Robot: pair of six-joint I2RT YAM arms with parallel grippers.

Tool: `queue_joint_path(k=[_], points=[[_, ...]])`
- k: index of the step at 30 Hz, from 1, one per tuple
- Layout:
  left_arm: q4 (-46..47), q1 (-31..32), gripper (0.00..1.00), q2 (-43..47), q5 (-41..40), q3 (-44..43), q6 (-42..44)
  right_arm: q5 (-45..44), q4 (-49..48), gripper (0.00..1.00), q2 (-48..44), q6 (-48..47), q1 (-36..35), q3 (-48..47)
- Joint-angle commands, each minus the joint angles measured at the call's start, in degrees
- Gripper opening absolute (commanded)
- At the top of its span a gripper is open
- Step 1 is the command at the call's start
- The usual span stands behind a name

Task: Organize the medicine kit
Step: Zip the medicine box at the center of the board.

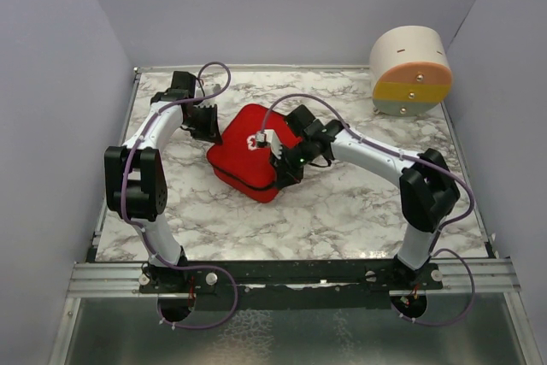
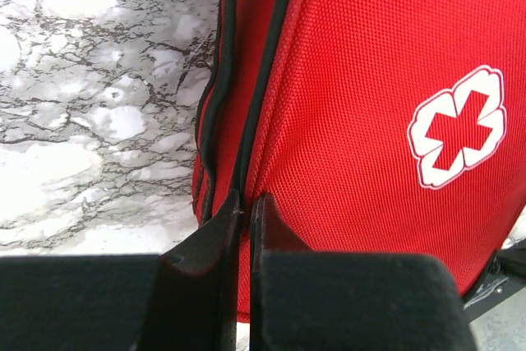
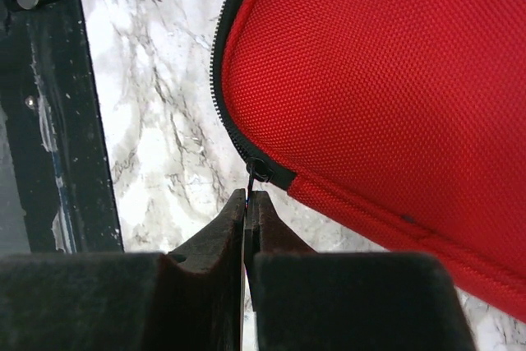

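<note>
At the medicine kit [image 1: 244,160], right claw [image 3: 246,203] pinches zipper pull [image 3: 256,172]; left claw [image 2: 245,211] closed

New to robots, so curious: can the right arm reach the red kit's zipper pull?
Likely yes: its fingers look shut on the zipper pull at a corner of the medicine kit, nothing between.

Left gripper [image 2: 244,203] closed; right gripper [image 3: 246,199] pinched closed.

Round cream container [image 1: 410,70] with orange, yellow and grey drawer fronts is standing at two o'clock on the marble tabletop [image 1: 342,211], lavender walls [image 1: 256,6] enclosing it, metal rail [image 1: 102,279] running along six o'clock.
</note>
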State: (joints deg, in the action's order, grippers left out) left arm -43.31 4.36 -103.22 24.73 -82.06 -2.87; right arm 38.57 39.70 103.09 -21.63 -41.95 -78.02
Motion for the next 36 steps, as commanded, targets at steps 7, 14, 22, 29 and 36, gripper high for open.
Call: queue_joint_path(k=[7,14,22,29,36], points=[[2.7,0.7,0.0,-0.7,-3.2,1.9,-2.0,4.2,-1.5,0.01,5.0,2.5,-7.7,-9.6],[3.6,0.6,0.0,-0.1,-3.2,2.9,-2.4,5.1,-1.6,0.01,8.5,3.0,-11.5,-13.9],[4.8,0.6,0.0,0.2,-3.0,3.7,-2.9,7.6,-2.8,0.01,11.0,3.6,-14.3,-17.3],[4.9,1.2,0.0,-2.0,-2.4,2.0,-3.4,8.7,-3.1,0.01,15.8,3.4,-17.1,-21.9],[5.0,2.7,0.0,-3.9,-2.3,0.0,-2.9,6.4,-3.4,0.01,16.2,3.7,-17.5,-22.0]])
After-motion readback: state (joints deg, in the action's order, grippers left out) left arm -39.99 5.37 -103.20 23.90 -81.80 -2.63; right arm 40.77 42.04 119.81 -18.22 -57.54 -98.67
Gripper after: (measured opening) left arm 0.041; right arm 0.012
